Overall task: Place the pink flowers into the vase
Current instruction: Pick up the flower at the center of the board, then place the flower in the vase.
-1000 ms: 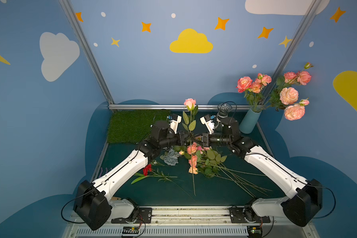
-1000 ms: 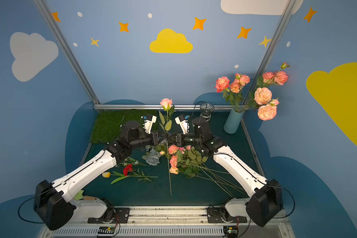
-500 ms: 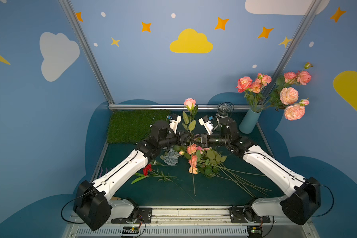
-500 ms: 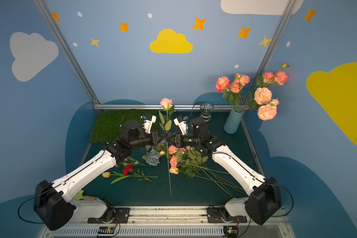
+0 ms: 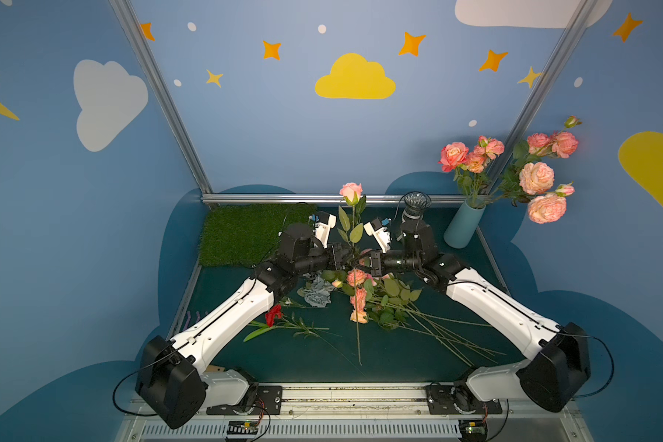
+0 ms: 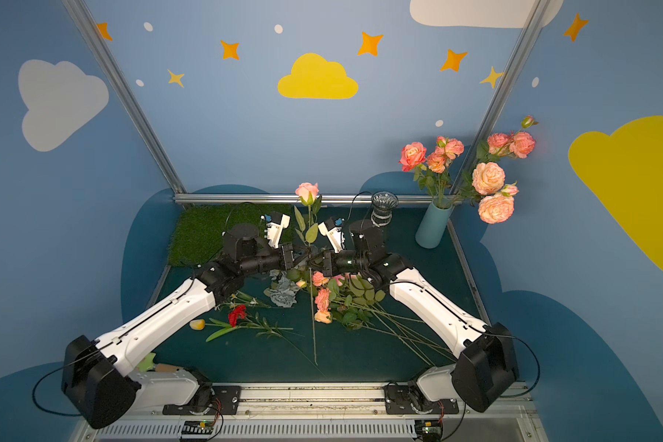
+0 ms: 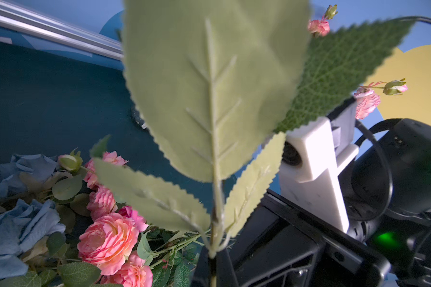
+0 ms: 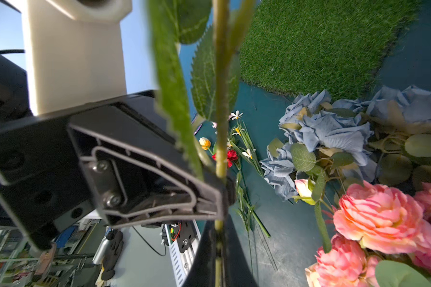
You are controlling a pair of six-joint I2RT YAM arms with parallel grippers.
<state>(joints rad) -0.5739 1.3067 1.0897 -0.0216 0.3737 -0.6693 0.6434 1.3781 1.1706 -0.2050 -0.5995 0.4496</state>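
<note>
One pink rose (image 5: 351,190) stands upright on its long stem above the middle of the table. Both grippers meet at that stem. My right gripper (image 5: 363,262) is shut on the stem (image 8: 220,99), pinched between its fingertips (image 8: 218,243). My left gripper (image 5: 350,257) flanks the same stem (image 7: 212,263) just above; whether it still grips does not show. A big leaf (image 7: 209,87) fills the left wrist view. More pink flowers (image 5: 356,279) lie in a heap below. The teal vase (image 5: 463,225) at the back right holds several pink roses (image 5: 536,178).
Grey-blue flowers (image 5: 318,292) and a red flower (image 5: 273,313) lie left of the heap. Long stems (image 5: 437,333) fan toward the front right. A grass mat (image 5: 245,233) lies at the back left, and a glass vase (image 5: 416,203) stands behind the right arm.
My right gripper has edged left and shut on the upright stem. The rose and the left arm have stayed in place.
</note>
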